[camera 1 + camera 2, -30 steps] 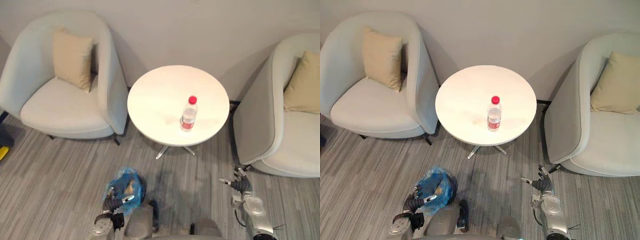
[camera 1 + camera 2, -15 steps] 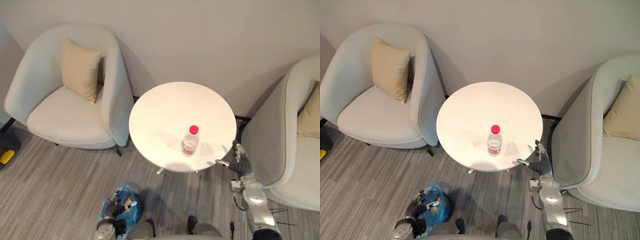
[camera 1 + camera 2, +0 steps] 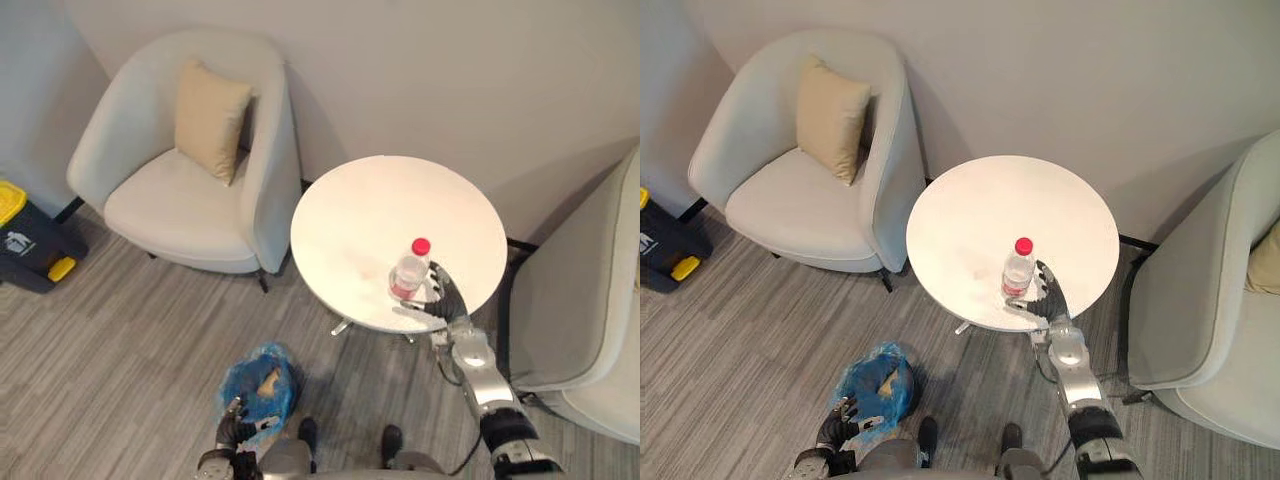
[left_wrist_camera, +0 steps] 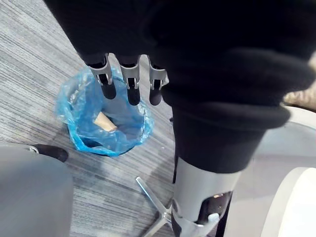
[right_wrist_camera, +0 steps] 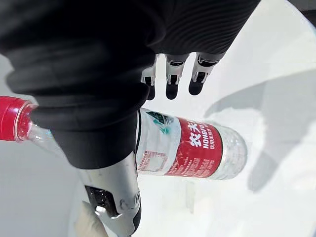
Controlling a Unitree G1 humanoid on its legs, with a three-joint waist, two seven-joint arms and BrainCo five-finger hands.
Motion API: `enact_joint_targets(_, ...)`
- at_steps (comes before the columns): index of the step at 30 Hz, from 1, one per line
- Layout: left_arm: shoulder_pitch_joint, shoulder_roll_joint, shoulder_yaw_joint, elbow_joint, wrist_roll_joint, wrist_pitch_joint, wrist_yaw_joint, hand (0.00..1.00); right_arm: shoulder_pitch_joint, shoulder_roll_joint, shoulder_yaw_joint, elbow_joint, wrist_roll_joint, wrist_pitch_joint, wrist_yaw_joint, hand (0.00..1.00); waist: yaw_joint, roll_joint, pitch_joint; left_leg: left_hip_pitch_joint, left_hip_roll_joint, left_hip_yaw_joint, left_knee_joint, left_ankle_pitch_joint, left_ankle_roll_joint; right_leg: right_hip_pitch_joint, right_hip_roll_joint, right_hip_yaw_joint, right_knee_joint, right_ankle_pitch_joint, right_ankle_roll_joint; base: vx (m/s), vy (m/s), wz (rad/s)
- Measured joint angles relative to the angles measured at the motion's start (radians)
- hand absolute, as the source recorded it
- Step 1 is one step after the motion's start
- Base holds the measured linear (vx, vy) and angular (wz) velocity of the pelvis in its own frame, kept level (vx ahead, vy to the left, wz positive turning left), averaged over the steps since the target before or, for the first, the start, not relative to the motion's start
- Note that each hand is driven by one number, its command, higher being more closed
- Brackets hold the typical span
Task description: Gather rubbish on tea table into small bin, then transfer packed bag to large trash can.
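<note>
Change: Half a second ago the right hand was at the table's rim, apart from the bottle. It has since reached in over the top and now sits right against the bottle. The head camera has also swung, bringing a trash can into sight on the left.
Right hand: the right hand point(image 3: 441, 298) is released, its fingers point(image 5: 171, 87) straight on one side of the bottle and its thumb on the other. Nothing is clasped yet, and I cannot tell whether it touches the bottle.
Bottle: a clear plastic water bottle with a red cap and red label point(image 3: 406, 275) stands upright near the robot's edge of the table, just beside the right hand.
Surface: a round white tea table point(image 3: 365, 215) carries the bottle.
Left hand: the left hand point(image 3: 238, 431) hangs low with relaxed fingers point(image 4: 129, 84) and holds nothing, just above and apart from the bin.
Bin: a small bin lined with a crinkled blue plastic bag point(image 3: 250, 375) stands on the floor in front of the table, with a tan scrap point(image 4: 103, 121) inside.
Room: a pale grey tub armchair point(image 3: 165, 205) with a beige square cushion point(image 3: 210, 120) stands left of the table, and a second pale armchair point(image 3: 585, 320) stands right of it. Both are on grey striped carpet point(image 3: 110, 350) against a plain off-white wall point(image 3: 450, 70).
Trash can: a dark trash can with a yellow lid point(image 3: 22, 245) stands at the far left, well apart from the table.
</note>
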Motion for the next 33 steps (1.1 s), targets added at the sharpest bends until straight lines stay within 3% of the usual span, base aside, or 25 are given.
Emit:
enact_joint_targets(4, 0.006, 0.000, -0.001, 0.000, -0.003, -0.001, 0.003, 0.00, -0.077, -0.008, 0.000, 0.029, 0.002, 0.002, -0.029, 0.00, 0.005, 0.012, 0.012, -0.037, -0.011, -0.021, 0.001, 0.014, -0.004, -0.026, -0.009, -0.021, -0.002, 0.011, 0.005, -0.11, 0.015, 0.18)
enact_joint_targets(5, 0.006, 0.000, -0.002, 0.000, -0.004, -0.001, 0.004, 0.00, -0.125, -0.011, -0.002, 0.062, 0.003, 0.003, -0.042, 1.00, 0.006, 0.017, 0.025, -0.057, -0.015, -0.028, 0.002, 0.019, -0.004, -0.035, -0.014, -0.028, -0.009, 0.012, 0.006, -0.09, 0.020, 0.23)
enact_joint_targets(13, -0.001, 0.000, -0.014, -0.006, -0.042, -0.003, 0.023, 0.00, -0.277, -0.052, -0.032, 0.144, 0.094, 0.017, -0.079, 1.00, 0.052, 0.030, 0.077, -0.122, -0.030, -0.078, 0.014, 0.039, -0.001, -0.065, -0.024, -0.074, -0.015, 0.024, 0.013, -0.01, 0.011, 0.23)
enact_joint_targets(20, -0.008, -0.001, -0.013, -0.027, -0.043, -0.005, 0.024, 0.00, -0.314, -0.069, -0.039, 0.119, 0.194, 0.017, -0.079, 1.00, 0.053, 0.032, 0.109, -0.136, -0.033, -0.097, 0.025, 0.042, 0.009, -0.066, -0.024, -0.083, -0.015, 0.021, 0.009, 0.06, -0.008, 0.07)
enact_joint_targets(23, -0.009, -0.001, -0.013, -0.040, -0.043, -0.012, 0.024, 0.00, -0.274, -0.078, -0.050, -0.038, 0.200, 0.013, -0.081, 1.00, 0.052, 0.032, 0.124, -0.140, -0.033, -0.095, 0.043, 0.028, 0.016, -0.062, -0.022, -0.080, -0.014, 0.019, 0.007, 0.00, 0.000, -0.01)
enact_joint_targets(25, -0.010, -0.002, -0.012, -0.046, -0.042, -0.012, 0.023, 0.00, -0.190, -0.076, -0.051, -0.215, 0.198, -0.013, -0.080, 1.00, 0.049, 0.030, 0.124, -0.132, -0.033, -0.099, 0.055, 0.016, 0.018, -0.054, -0.022, -0.080, 0.000, 0.003, 0.002, 0.00, -0.003, 0.05)
enact_joint_targets(28, -0.010, -0.002, -0.010, -0.047, -0.042, -0.012, 0.023, 0.00, -0.108, -0.059, -0.054, -0.345, 0.198, -0.038, -0.076, 1.00, 0.039, 0.029, 0.124, -0.112, -0.039, -0.120, 0.053, 0.016, 0.018, -0.035, -0.029, -0.097, 0.029, -0.028, 0.006, 0.00, -0.017, 0.26)
enact_joint_targets(33, -0.008, 0.001, 0.011, -0.050, -0.042, -0.013, 0.020, 0.00, 0.109, 0.011, -0.034, -0.549, 0.172, -0.072, -0.016, 1.00, 0.022, 0.002, 0.111, -0.095, -0.055, -0.217, 0.040, 0.026, 0.005, -0.016, -0.046, -0.190, 0.115, -0.108, 0.004, 0.01, -0.051, 0.52)
